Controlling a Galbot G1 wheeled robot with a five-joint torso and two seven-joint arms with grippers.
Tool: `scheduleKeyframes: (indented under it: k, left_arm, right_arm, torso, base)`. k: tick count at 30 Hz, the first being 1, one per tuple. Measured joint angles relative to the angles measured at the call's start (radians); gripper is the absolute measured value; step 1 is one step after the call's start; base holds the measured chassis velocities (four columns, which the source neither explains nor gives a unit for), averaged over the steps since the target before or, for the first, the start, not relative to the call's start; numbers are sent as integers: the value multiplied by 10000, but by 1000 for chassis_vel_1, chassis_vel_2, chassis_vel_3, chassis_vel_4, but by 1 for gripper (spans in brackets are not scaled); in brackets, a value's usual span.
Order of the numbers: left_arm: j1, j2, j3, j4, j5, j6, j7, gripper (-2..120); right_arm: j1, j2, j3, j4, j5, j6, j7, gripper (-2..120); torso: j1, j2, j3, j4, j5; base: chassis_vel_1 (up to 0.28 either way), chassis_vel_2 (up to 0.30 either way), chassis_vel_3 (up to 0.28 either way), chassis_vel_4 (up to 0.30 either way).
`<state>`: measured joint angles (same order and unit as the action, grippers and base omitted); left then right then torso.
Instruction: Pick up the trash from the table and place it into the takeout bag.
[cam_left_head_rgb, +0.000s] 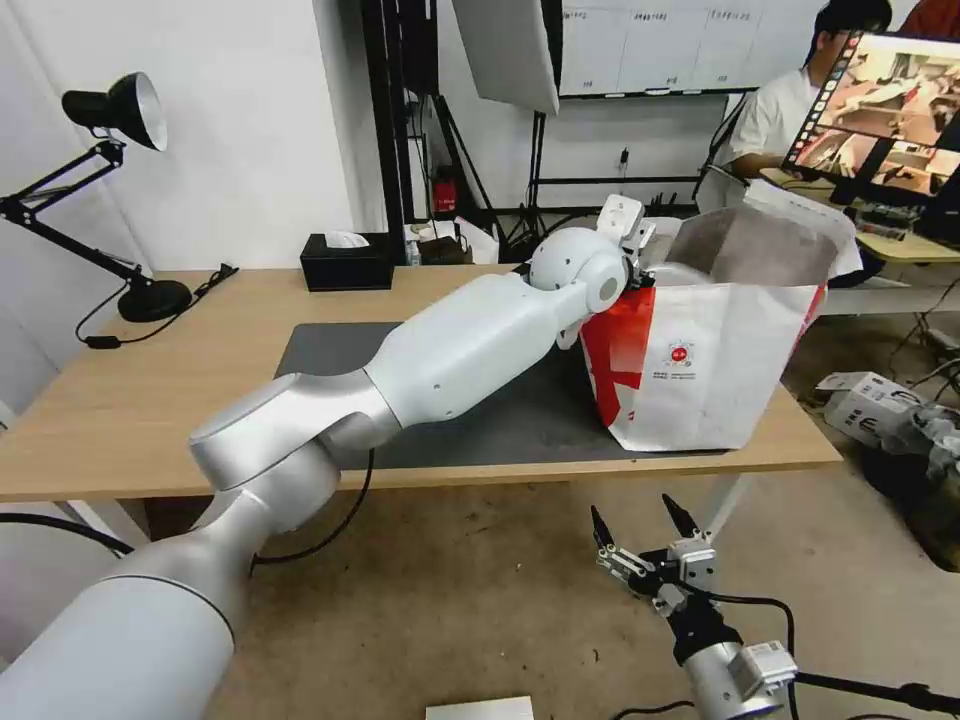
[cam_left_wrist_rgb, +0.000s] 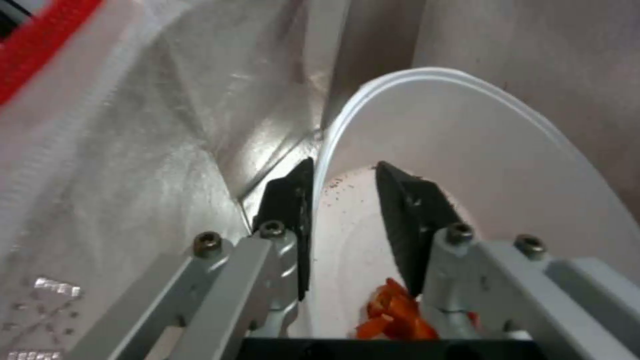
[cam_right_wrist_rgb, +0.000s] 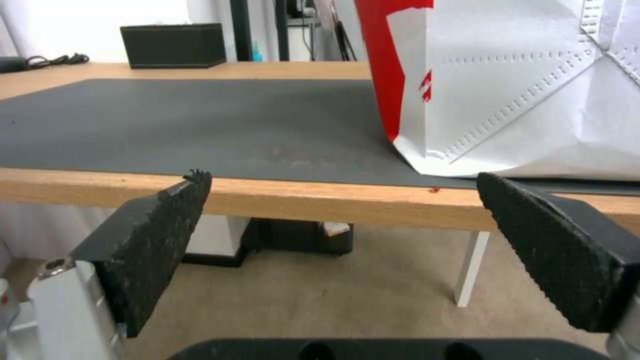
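The left gripper (cam_left_wrist_rgb: 340, 200) had let go of the bowl (cam_left_wrist_rgb: 480, 165) rim inside the takeout bag (cam_left_head_rgb: 720, 350); right gripper (cam_right_wrist_rgb: 340, 235) hung wide open.

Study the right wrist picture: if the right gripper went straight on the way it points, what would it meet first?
Probably the takeout bag. The open right gripper points over the table's front edge from just above tabletop level, with the takeout bag standing farther back; depth is uncertain.

The takeout bag (cam_left_head_rgb: 715, 345) stands on the mat (cam_left_head_rgb: 330, 350) at the table's (cam_left_head_rgb: 110, 420) right end, tissue box (cam_left_head_rgb: 345, 262) behind.
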<state>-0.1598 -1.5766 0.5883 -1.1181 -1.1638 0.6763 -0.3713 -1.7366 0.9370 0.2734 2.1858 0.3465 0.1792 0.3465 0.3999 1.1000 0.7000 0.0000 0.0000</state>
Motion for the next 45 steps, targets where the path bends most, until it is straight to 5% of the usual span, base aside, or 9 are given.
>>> scheduleKeyframes:
  k: [10,18,22,30,37,45]
  left_arm:
    - [19,-10,-156,-228,-12,47,-44,67]
    - [-195,410,-523,-1571,-238,-1390,-555,97]
    - [-292,767,-661,-2283,-417,-1690,-812,99]
    - [291,2593,-953,-4547,-498,-2296,-1800,100]
    - [2212,4370,-1625,-6207,816,-3602,-1965,100]
    - [4496,5631,-2930,-7322,2544,-4871,-1660,100]
  right_arm:
    - [0,0,0,0,0,0,0,100]
    - [0,0,0,0,0,0,0,100]
    - [0,0,0,0,0,0,0,100]
    - [0,1,0,0,0,0,0,100]
    - [0,1,0,0,0,0,0,100]
    - [1,0,0,0,0,0,-1,100]
  torso:
    - [0,-1,0,-1,0]
    - [0,0,0,-2,0]
    - [0,0,0,-4,0]
    - [0,0,0,1,-3]
    - [0,0,0,0,-4]
    - [0,0,0,2,-5]
  base:
    - [0,0,0,0]
    - [0,0,0,0]
    - [0,0,0,0]
    - [0,0,0,0]
    - [0,0,0,0]
    - [0,0,0,0]
